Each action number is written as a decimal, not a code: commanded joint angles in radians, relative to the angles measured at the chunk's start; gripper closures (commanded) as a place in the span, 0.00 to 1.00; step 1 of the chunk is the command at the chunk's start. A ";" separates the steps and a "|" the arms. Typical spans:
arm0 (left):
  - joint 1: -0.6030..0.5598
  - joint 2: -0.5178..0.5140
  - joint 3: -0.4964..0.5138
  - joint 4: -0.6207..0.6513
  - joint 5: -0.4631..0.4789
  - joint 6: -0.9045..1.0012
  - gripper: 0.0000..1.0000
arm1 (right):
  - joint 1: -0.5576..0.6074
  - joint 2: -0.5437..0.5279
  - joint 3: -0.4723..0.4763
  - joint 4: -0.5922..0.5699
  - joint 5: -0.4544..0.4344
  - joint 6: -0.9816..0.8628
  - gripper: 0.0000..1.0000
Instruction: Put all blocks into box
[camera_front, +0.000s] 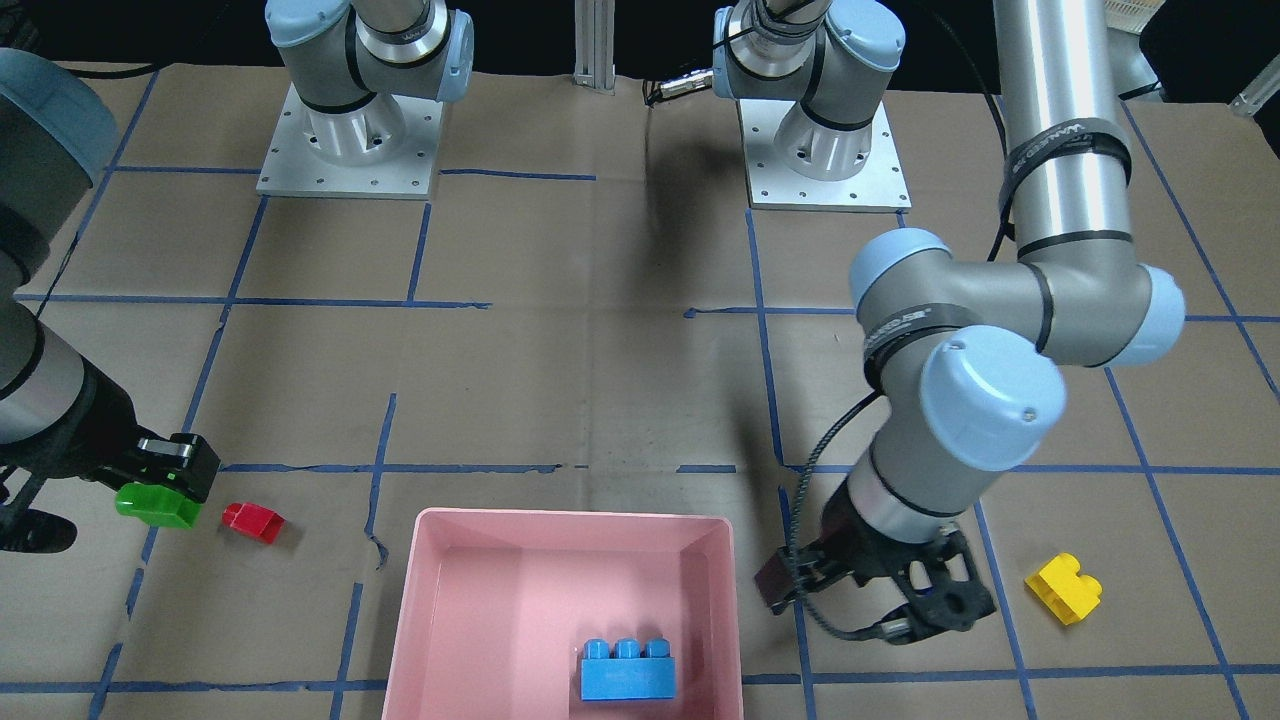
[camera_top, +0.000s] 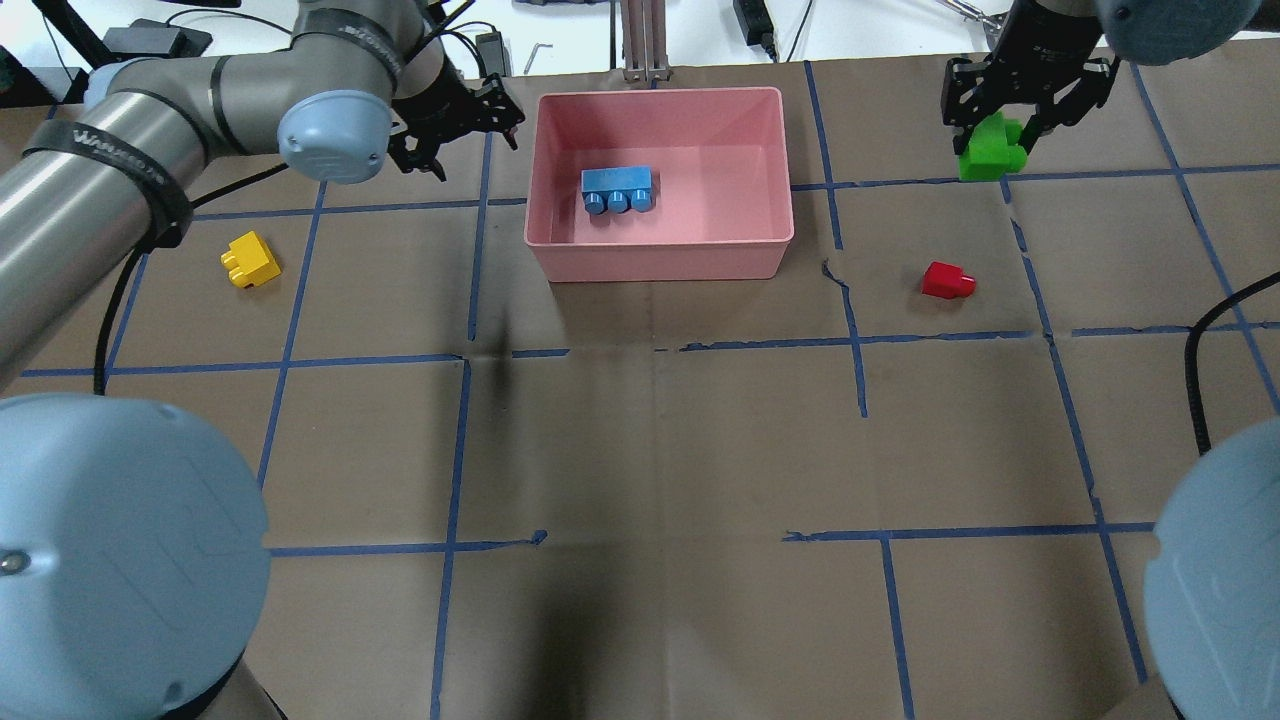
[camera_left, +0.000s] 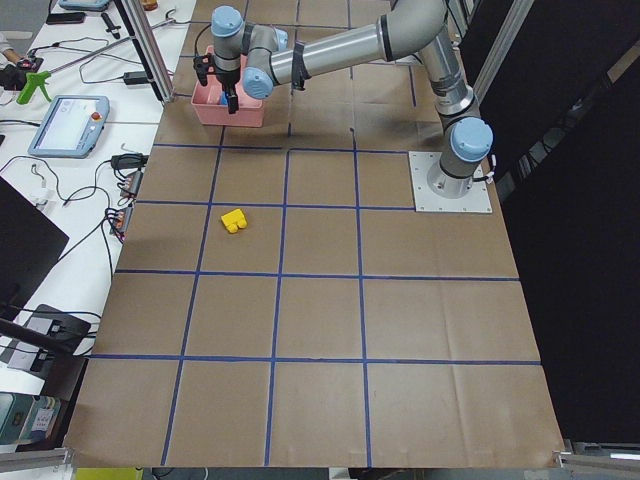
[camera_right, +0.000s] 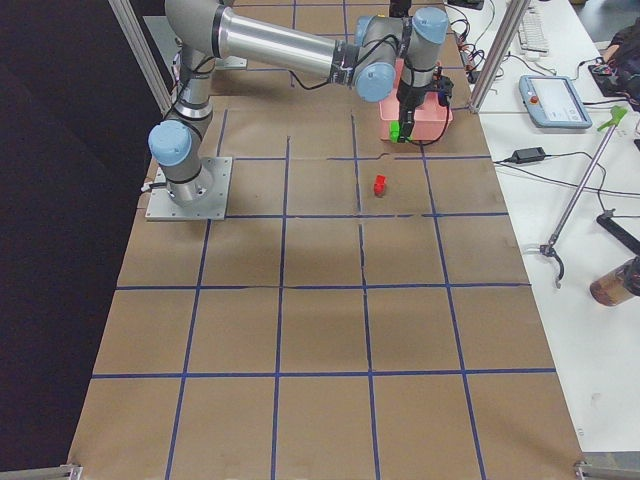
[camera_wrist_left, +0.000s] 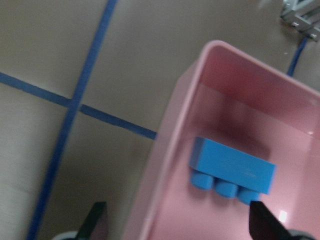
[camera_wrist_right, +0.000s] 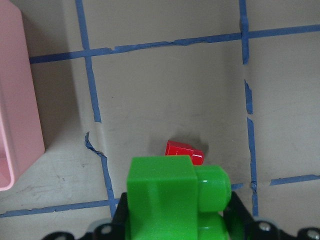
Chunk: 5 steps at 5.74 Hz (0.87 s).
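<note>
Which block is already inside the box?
The blue three-stud block, alone in the pink box. The green block is held in the right claw; the red block and the yellow block sit on the table outside it.

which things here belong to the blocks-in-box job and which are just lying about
Job:
box
blue block, already in the box
green block, held by the right pincer
red block, on the table
yellow block, on the table

Lying about, on the side bench:
tablet
grabber stick
</note>
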<state>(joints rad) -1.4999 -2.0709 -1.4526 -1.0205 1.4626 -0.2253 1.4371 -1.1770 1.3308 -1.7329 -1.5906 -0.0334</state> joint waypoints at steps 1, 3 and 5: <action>0.264 0.054 -0.127 0.010 0.004 0.196 0.01 | 0.105 0.098 -0.142 0.001 0.061 0.064 0.48; 0.371 -0.060 -0.079 0.035 0.153 0.146 0.01 | 0.283 0.283 -0.344 0.001 0.058 0.235 0.48; 0.371 -0.144 0.007 0.074 0.147 -0.012 0.01 | 0.331 0.385 -0.386 -0.005 0.061 0.268 0.48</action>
<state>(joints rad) -1.1318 -2.1781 -1.4880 -0.9553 1.6086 -0.1917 1.7486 -0.8411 0.9584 -1.7360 -1.5308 0.2208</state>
